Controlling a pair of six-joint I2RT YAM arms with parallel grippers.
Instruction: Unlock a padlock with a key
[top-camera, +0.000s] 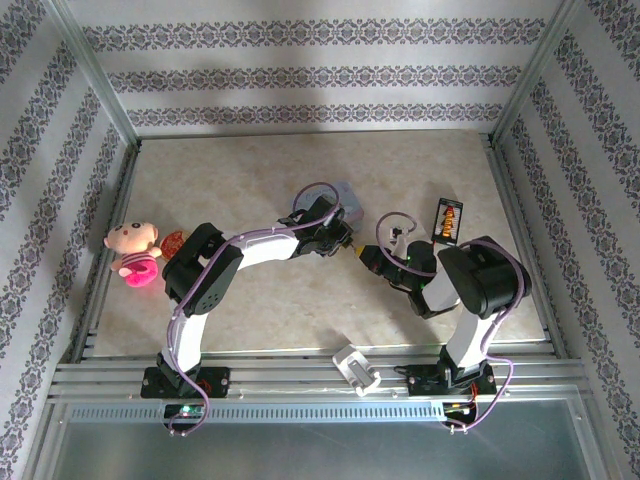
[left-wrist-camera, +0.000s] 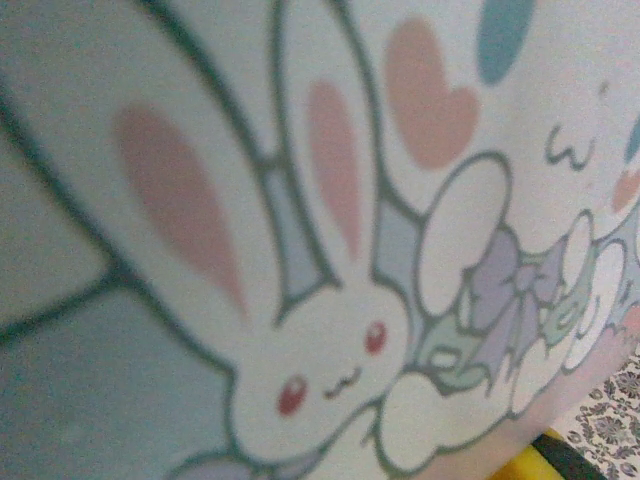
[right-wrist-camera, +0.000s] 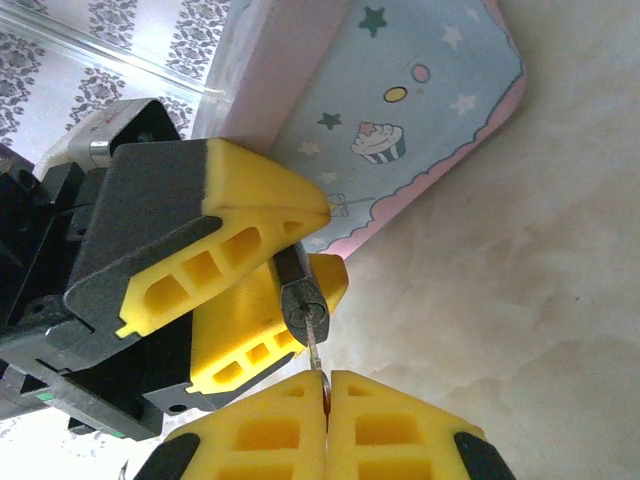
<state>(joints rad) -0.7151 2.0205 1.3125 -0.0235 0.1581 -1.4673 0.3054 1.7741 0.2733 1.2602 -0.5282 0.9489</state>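
Pinching the tiny dark padlock (right-wrist-camera: 298, 295) between ribbed yellow wedge fingers (right-wrist-camera: 250, 235), the left gripper (right-wrist-camera: 322, 245) holds it just beyond the right gripper (right-wrist-camera: 328, 385), clenched on the thin metal key (right-wrist-camera: 316, 350).

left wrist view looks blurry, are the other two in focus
Left wrist: bunny print on the tin soft, out of focus. Right wrist: padlock and key crisp between yellow fingers. Top external: even light, faint shadows on the table.
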